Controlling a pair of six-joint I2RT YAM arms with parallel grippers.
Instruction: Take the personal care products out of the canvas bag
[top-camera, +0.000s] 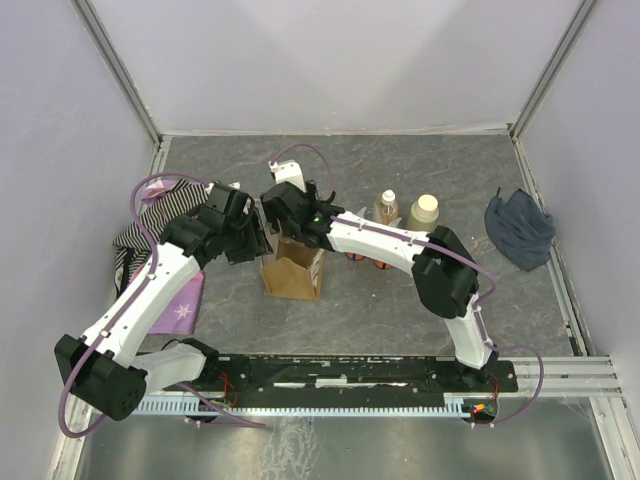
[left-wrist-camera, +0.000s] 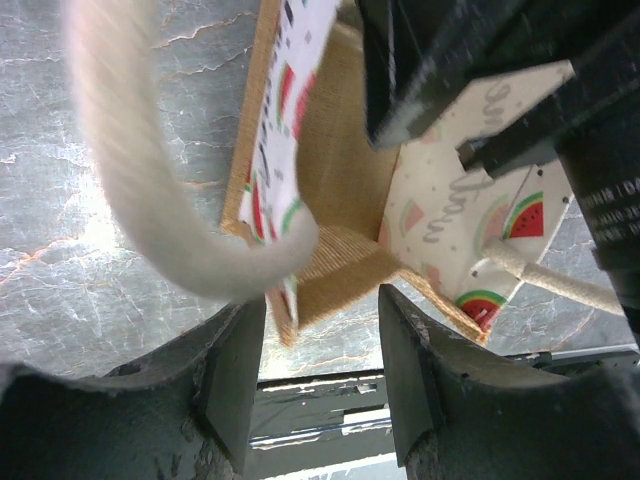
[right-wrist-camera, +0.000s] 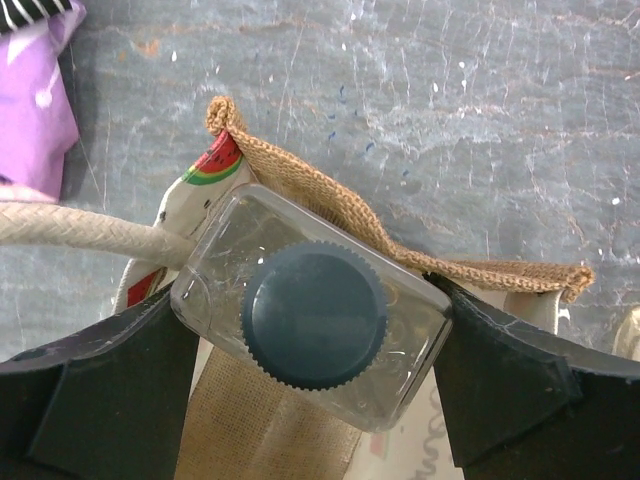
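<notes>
The canvas bag (top-camera: 293, 270) stands mid-table, tan with cream handles. My right gripper (top-camera: 292, 212) is over its mouth, shut on the clear square bottle with a dark cap (right-wrist-camera: 312, 315), which sits at the bag's rim (right-wrist-camera: 330, 205). My left gripper (top-camera: 245, 240) is at the bag's left side; its jaws (left-wrist-camera: 318, 375) are open, with the bag's printed edge (left-wrist-camera: 280, 150) and cream handle (left-wrist-camera: 130, 170) just beyond the fingertips. The amber bottle (top-camera: 386, 208) and cream bottle (top-camera: 424, 212) stand right of the bag. Two orange-and-blue bottles (top-camera: 380, 264) peek out under my right arm.
Striped clothes (top-camera: 150, 215) and a purple garment (top-camera: 185, 300) lie left of the bag; the purple also shows in the right wrist view (right-wrist-camera: 35, 100). A blue-grey cloth (top-camera: 520, 228) lies at the far right. Walls enclose the table on three sides.
</notes>
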